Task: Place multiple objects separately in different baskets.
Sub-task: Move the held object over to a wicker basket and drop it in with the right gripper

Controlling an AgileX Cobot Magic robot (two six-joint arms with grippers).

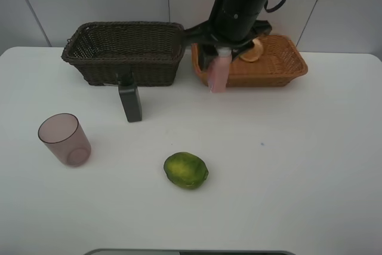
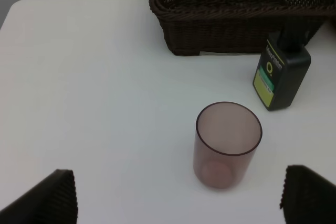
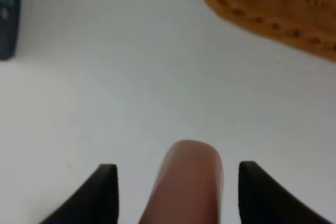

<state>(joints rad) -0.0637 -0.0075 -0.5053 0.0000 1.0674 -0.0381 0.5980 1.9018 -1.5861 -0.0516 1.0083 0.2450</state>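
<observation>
Your right tool (image 1: 218, 58) is closed on the pink bottle (image 1: 219, 73), gripping it by its upper end so the body hangs down between the fingers (image 3: 106, 192). The bottle is in front of the near left corner of the tan basket (image 1: 286, 67), by the gap between that basket and the dark basket (image 1: 122, 52). From these views you cannot tell whether its base touches the table (image 1: 286, 165). Inside the tan basket lies one orange-coloured fruit (image 1: 252, 54), partly hidden by your arm.

Your left tool (image 2: 181, 200) is wide open and holds nothing. Its two fingertips (image 2: 55, 198) show at the edge of the left wrist view, with the purplish cup (image 2: 228, 145) ahead of them, standing upright on the table with its mouth up. The dark bottle (image 2: 278, 74) stands upright just in front of the dark basket, green label facing the left wrist camera, between the cup and that basket.

The lime (image 1: 186, 170) lies alone on the table, well apart from both baskets and to the right of the cup. Nothing shows inside the dark basket from the high camera.
</observation>
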